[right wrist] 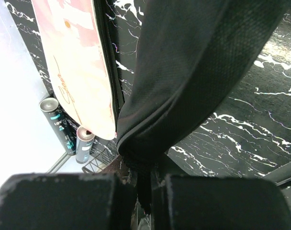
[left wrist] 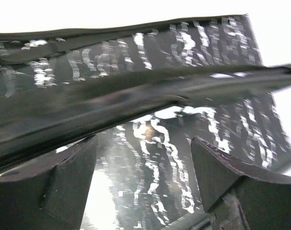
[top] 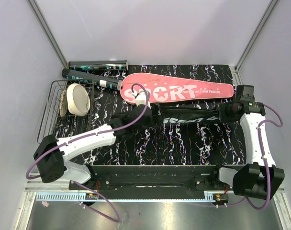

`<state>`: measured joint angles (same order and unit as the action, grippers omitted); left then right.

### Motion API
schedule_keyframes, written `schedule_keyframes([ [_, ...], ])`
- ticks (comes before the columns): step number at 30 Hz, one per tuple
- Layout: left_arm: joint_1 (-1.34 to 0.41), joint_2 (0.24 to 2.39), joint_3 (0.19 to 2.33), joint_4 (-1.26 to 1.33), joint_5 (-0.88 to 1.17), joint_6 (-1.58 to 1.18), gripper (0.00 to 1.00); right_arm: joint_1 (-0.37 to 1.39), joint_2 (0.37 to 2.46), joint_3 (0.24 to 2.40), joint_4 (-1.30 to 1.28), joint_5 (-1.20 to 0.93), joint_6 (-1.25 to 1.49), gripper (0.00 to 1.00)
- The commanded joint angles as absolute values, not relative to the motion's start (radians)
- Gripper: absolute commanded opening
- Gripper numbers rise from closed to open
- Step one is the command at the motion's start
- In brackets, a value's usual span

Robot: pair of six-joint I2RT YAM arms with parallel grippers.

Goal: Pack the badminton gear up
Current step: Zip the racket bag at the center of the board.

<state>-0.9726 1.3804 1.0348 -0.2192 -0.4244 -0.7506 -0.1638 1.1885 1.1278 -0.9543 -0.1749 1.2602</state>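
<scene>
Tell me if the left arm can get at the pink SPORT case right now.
Probably yes: the left gripper, open, sits just beside the wide end of the pink SPORT racket case, though the black bag stretches across right in front of the gripper's fingers.

The left arm (top: 90,138) has a long white shell, with fat black round joints (top: 49,160) at the bends. The right arm (top: 254,134) looks just the same, white in the middle and black at the joints. A thin purple cable (top: 27,170) runs along each arm in big loose loops. Down at the bottom of each arm sits a small orange plug (top: 91,195). The left pincer (left wrist: 145,191) has two dark grey fingers (left wrist: 64,191) shaped like wedges, with rough edges. The right pincer (right wrist: 144,201) has two chunky black blocks (right wrist: 59,201) for fingers, with pale, scuffed rims.
</scene>
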Motion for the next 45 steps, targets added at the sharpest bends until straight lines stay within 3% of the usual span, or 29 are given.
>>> schedule_keyframes([
  [1, -1.015, 1.348, 0.971, 0.194, -0.268, -0.634, 0.81, -0.163, 1.178, 1.177, -0.939, -0.296, 1.310, 0.00],
  [3, -1.008, 1.374, 0.986, 0.187, -0.296, -0.655, 0.77, -0.163, 1.181, 1.184, -0.948, -0.314, 1.325, 0.00],
  [7, -1.000, 1.397, 0.994, 0.224, -0.279, -0.699, 0.59, -0.164, 1.187, 1.192, -0.948, -0.327, 1.339, 0.00],
  [22, -1.009, 1.491, 1.048, 0.219, -0.347, -0.663, 0.48, -0.163, 1.192, 1.197, -0.930, -0.344, 1.342, 0.00],
  [35, -1.015, 1.532, 1.092, 0.201, -0.443, -0.649, 0.46, -0.163, 1.193, 1.190, -0.913, -0.354, 1.341, 0.00],
  [45, -1.017, 1.529, 1.094, 0.207, -0.482, -0.646, 0.39, -0.163, 1.200, 1.189, -0.904, -0.364, 1.338, 0.00],
])
